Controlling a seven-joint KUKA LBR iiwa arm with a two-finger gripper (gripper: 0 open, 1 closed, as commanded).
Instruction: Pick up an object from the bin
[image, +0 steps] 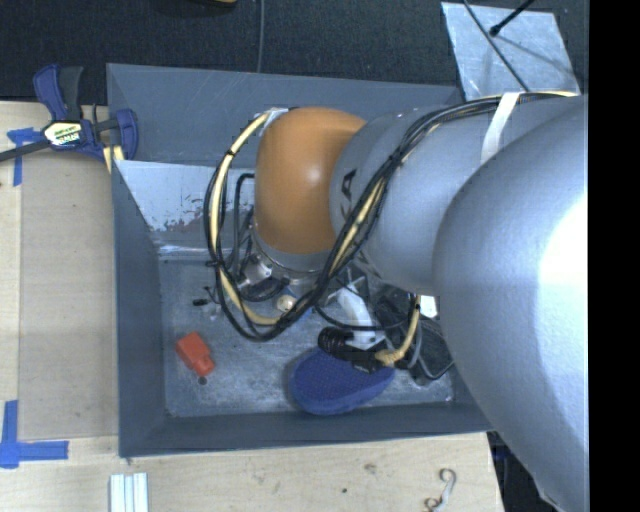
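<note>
Orange block (195, 353) loose on the bin (135, 330) floor toward its lower-left corner, near the gripper (262, 286) under the orange cover (300, 180), claw state impossible to tell; likely best centred squarely over the block, clear of the blue pad (330, 388), before closing.

Grey metal bin (140, 330), floor scuffed. On the floor: small orange-red block (195, 354) lower-left in view, blue rounded obj (335, 385) by the lower wall, dark item (432, 355) to its right, partly hidden.
</note>
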